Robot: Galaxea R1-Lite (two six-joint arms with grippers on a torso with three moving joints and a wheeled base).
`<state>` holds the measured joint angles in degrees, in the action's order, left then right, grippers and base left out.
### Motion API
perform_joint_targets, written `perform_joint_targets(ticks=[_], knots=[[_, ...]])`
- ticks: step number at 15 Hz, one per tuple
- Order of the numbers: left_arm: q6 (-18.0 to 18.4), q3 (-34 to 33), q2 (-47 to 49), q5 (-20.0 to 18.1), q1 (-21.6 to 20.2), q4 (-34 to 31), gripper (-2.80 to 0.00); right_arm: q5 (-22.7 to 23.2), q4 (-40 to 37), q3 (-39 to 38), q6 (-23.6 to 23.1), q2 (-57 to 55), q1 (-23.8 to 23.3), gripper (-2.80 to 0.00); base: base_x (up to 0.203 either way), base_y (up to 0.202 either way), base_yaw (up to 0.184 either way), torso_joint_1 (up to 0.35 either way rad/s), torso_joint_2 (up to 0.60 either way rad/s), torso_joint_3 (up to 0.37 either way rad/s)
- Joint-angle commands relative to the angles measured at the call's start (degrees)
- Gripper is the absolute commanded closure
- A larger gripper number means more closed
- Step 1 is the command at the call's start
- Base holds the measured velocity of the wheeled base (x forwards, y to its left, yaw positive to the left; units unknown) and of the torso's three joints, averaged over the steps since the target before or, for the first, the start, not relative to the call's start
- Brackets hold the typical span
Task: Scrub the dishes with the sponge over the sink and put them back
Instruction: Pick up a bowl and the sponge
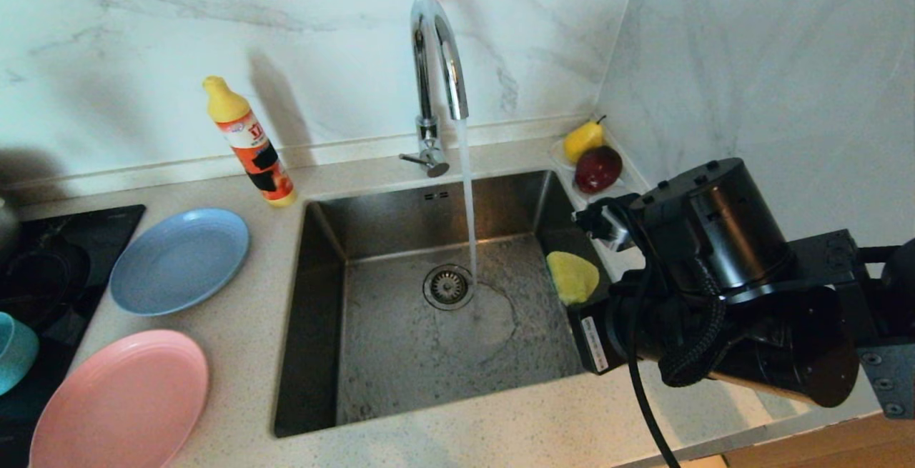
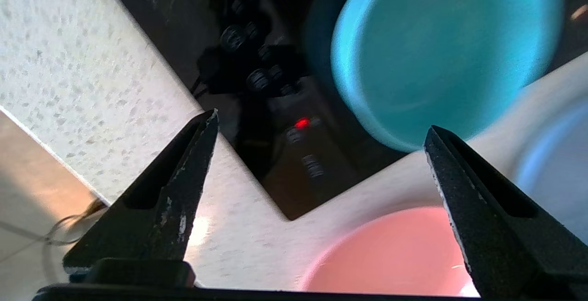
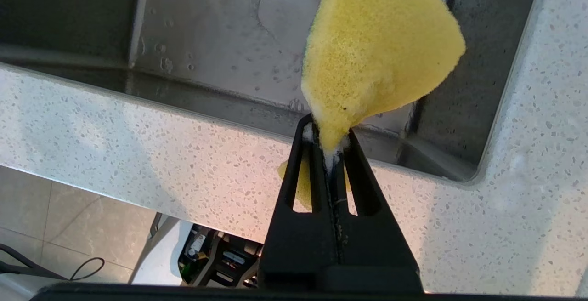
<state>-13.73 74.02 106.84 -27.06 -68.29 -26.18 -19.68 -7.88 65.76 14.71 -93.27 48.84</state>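
Observation:
My right gripper (image 3: 330, 128) is shut on the narrow end of the yellow sponge (image 3: 376, 48), holding it over the right side of the steel sink (image 1: 322, 296). The head view shows the sponge (image 1: 572, 276) just ahead of my right wrist. Water runs from the curved tap (image 1: 436, 61) towards the drain. On the counter left of the sink lie the light-blue plate (image 1: 179, 261) and the pink plate (image 1: 121, 400). The teal bowl (image 1: 14, 350) sits at the left edge. My left gripper (image 2: 321, 122) is open and empty above the counter, near the pink plate (image 2: 390, 255) and the teal bowl (image 2: 441, 53).
An orange detergent bottle (image 1: 250, 143) stands behind the sink's left corner. A saucer with a pear and a red fruit (image 1: 593, 157) sits in the back right corner by the wall. A black cooktop (image 1: 57, 254) lies at the far left.

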Motion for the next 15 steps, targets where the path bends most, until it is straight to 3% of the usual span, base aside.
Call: perform_joint_targets(ticks=[1, 5, 8, 15], knots=[[-2.0, 2.6, 1.1, -0.2, 0.0, -0.3, -2.80, -0.1, 0.0, 0.2, 0.1, -0.3, 0.0, 0.00, 0.000, 0.000, 0.000, 0.000, 0.00, 0.000], [-2.3, 3.1, 7.4, 0.3, 0.0, 0.5, -2.80, -0.1, 0.0, 0.3, 0.1, -0.4, 0.0, 0.00, 0.000, 0.000, 0.000, 0.000, 0.00, 0.000], [-2.3, 2.7, 9.3, 3.0, 0.0, 2.7, -2.80, -0.1, 0.0, 0.3, 0.1, -0.5, 0.0, 0.00, 0.000, 0.000, 0.000, 0.000, 0.00, 0.000], [-2.4, 2.7, 12.0, 4.4, 0.0, 3.4, -2.80, -0.1, -0.1, 0.5, 0.0, -0.2, 0.1, 0.00, 0.000, 0.000, 0.000, 0.000, 0.00, 0.000]])
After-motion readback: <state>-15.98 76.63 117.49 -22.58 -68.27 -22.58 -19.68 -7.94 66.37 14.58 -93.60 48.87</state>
